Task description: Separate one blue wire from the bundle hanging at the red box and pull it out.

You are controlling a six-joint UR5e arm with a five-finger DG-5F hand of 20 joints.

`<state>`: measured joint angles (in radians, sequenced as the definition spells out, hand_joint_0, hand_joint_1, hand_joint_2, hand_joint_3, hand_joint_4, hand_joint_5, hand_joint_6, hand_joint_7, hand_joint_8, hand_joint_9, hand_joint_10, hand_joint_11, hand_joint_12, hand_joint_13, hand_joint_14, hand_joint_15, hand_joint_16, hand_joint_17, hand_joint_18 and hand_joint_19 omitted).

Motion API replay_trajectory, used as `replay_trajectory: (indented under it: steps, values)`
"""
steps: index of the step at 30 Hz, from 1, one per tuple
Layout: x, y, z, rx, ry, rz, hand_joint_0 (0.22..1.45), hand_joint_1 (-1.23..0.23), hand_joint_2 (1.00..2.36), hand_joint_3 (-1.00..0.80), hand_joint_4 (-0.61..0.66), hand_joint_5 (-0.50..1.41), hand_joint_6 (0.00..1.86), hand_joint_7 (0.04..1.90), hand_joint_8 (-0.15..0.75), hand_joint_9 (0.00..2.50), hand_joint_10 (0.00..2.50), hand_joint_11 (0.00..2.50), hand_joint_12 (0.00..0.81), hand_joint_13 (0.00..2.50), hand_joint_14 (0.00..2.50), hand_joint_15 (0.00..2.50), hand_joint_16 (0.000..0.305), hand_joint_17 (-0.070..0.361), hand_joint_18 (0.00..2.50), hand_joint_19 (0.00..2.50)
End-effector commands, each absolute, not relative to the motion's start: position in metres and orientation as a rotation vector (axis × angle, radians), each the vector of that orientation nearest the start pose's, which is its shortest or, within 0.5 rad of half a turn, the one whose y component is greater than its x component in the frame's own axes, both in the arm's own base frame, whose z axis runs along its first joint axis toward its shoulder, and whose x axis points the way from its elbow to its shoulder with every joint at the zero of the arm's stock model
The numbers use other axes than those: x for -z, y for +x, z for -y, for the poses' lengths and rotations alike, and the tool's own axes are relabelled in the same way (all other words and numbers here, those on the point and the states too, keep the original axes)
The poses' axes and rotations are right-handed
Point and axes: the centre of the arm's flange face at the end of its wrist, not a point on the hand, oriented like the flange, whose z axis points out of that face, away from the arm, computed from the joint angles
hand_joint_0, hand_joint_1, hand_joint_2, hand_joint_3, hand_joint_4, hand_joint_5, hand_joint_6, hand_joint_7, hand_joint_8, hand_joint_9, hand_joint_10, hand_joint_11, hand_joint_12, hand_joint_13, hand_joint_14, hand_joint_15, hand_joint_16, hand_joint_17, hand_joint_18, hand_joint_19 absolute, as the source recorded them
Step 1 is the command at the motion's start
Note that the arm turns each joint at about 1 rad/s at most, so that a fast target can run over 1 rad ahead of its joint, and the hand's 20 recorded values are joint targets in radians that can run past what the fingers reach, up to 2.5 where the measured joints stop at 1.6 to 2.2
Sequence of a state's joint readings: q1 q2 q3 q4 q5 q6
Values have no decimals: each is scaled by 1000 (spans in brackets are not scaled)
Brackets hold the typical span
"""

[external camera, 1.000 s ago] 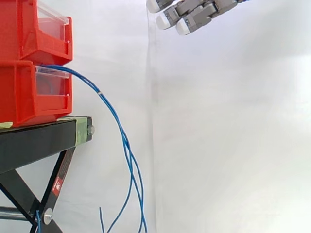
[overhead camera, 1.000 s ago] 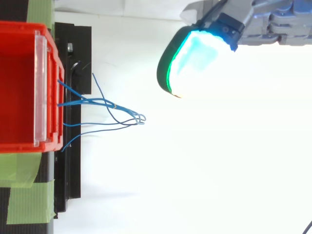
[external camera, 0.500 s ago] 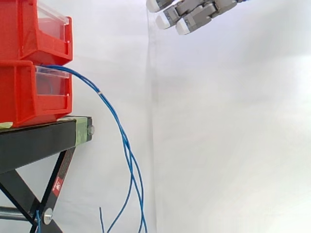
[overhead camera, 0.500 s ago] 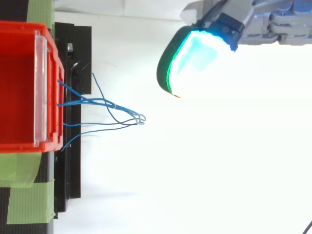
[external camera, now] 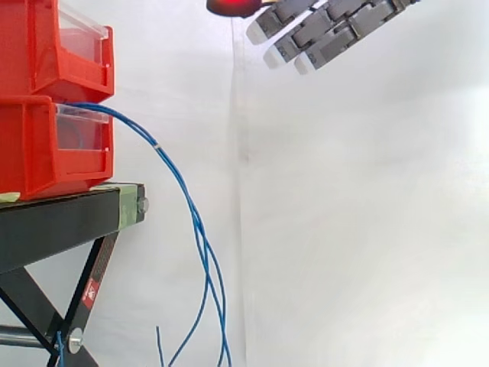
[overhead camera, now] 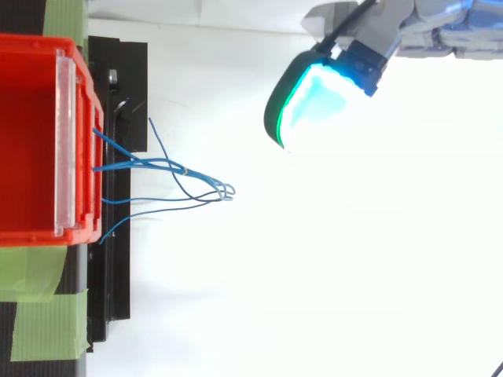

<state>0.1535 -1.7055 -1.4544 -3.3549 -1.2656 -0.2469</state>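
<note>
At the left, the blue wires (external camera: 183,206) spill from the front of the lower red box (external camera: 53,145) and hang in a loose arc beside the black stand (external camera: 61,218). Expect them to be light, springy and slippery. They fan apart near the box, so I'd pinch a single strand there. At the upper right, well apart from them, my hand (external camera: 336,27) hovers with fingers straight, holding nothing.
</note>
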Motion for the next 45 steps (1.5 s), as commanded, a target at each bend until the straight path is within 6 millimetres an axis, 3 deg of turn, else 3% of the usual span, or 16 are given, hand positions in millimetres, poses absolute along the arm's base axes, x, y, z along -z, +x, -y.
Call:
replay_trajectory:
  steps: [1,4,8,13,17,22,29,36,41,45]
  values:
    - [-458,537,84,-620,1069,-1493,483,-389,1000,-500,231,-249,502,751,232,0,0,0,352,0,3,149,69,155,0,0]
    - [-456,537,83,-465,924,-1565,485,-398,1000,-500,236,-246,502,756,236,0,0,0,353,0,3,150,69,154,0,0]
    - [-452,538,80,-388,836,-1614,487,-402,1000,-500,243,-242,502,760,241,0,0,0,356,0,3,158,68,154,0,1]
    - [-417,536,76,-330,749,-1647,487,-404,1000,-500,245,-241,502,766,241,0,0,0,356,0,3,159,68,153,0,0]
    - [-385,537,70,-359,728,-1598,487,-403,1000,-500,245,-240,502,766,243,0,0,0,356,0,3,155,68,153,0,5]
    - [-360,540,66,-382,714,-1510,486,-405,1000,-500,245,-240,502,769,244,0,0,0,357,0,3,160,68,153,0,9]
    - [-343,539,65,-353,702,-1452,479,-420,1000,-500,246,-239,502,769,244,0,0,0,359,0,3,162,69,154,0,2]
    - [-341,543,64,-311,698,-1382,437,-455,1000,-500,259,-243,502,787,256,0,0,0,379,0,3,171,73,165,0,1]
    - [-309,559,62,-264,716,-1380,454,-523,1000,-500,283,-228,503,859,250,0,0,0,373,0,3,167,72,161,0,0]
    - [-297,571,61,-274,725,-1337,472,-549,1000,-500,291,-221,503,875,246,0,0,0,366,0,3,157,69,156,0,3]
